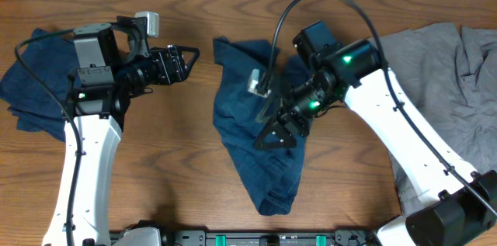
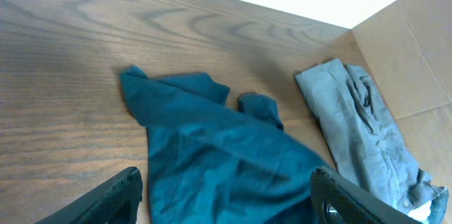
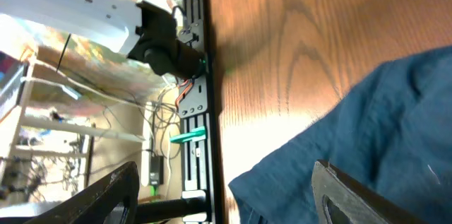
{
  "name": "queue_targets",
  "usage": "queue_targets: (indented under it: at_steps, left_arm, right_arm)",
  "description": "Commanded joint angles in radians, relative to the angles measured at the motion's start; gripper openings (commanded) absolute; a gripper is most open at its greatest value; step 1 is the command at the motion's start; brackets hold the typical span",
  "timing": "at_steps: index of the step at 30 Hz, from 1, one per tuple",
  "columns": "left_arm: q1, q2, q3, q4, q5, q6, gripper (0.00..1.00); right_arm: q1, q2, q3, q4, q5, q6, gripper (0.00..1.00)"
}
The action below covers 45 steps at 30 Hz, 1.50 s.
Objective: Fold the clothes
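While the navy garment (image 1: 247, 170) lies crumpled mid-table, the right gripper (image 1: 273, 139) is above it, jaws wide, empty. The left gripper (image 1: 190, 64), equally wide, hangs to its left.

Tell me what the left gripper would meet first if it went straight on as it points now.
Probably the navy-blue garment lying ahead. The left gripper points toward it, though its height above the cloth is unclear.
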Motion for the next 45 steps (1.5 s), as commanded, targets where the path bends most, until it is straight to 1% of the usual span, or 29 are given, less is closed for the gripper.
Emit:
queue_targets:
  at_steps: [1,4,7,9,11,13,18,21,24,28,33,41,45]
  left_arm:
    - [-0.006,-0.032,0.023,-0.018,0.026,0.006,0.77]
    - [-0.041,-0.032,0.023,-0.082,0.079,0.006,0.77]
    - [-0.117,-0.029,0.021,-0.159,0.073,0.026,0.78]
    - [-0.180,-0.026,0.016,-0.184,0.042,0.034,0.81]
    - [-0.246,-0.023,0.008,-0.191,-0.031,0.033,0.83]
    - [-0.325,-0.012,0.003,-0.193,-0.122,0.033,0.84]
    - [-0.508,0.061,0.003,-0.174,-0.243,0.031,0.84]
    - [-0.612,0.136,0.003,-0.150,-0.321,0.014,0.84]
    - [-0.706,0.228,0.003,-0.119,-0.401,0.015,0.84]
    - [-0.811,0.335,0.003,-0.050,-0.527,0.046,0.84]
    - [-0.897,0.420,0.005,0.039,-0.712,0.048,0.84]
    - [-0.992,0.485,0.004,0.035,-0.717,0.037,0.84]
    - [-1.021,0.488,0.004,0.041,-0.782,0.037,0.84]
  right_arm:
    - [-0.020,-0.024,0.007,0.012,0.106,0.023,0.77]
    - [-0.074,-0.028,0.008,0.055,0.327,0.220,0.80]
    - [-0.162,-0.045,0.008,0.106,0.690,0.500,0.84]
    - [-0.226,-0.059,0.008,0.112,0.873,0.645,0.86]
    - [-0.290,-0.071,0.008,0.107,0.963,0.750,0.86]
    - [-0.365,-0.085,0.008,0.099,0.959,0.814,0.88]
    - [-0.520,-0.093,0.008,0.067,0.840,0.822,0.89]
    - [-0.583,-0.093,0.007,0.043,0.813,0.820,0.90]
    - [-0.602,-0.093,0.007,0.029,0.800,0.803,0.90]
    - [-0.605,-0.093,0.007,0.021,0.800,0.795,0.91]
    - [-0.605,-0.093,0.007,0.020,0.800,0.796,0.91]
    - [-0.605,-0.093,0.007,0.018,0.800,0.791,0.92]
    - [-0.605,-0.093,0.007,0.018,0.800,0.792,0.92]
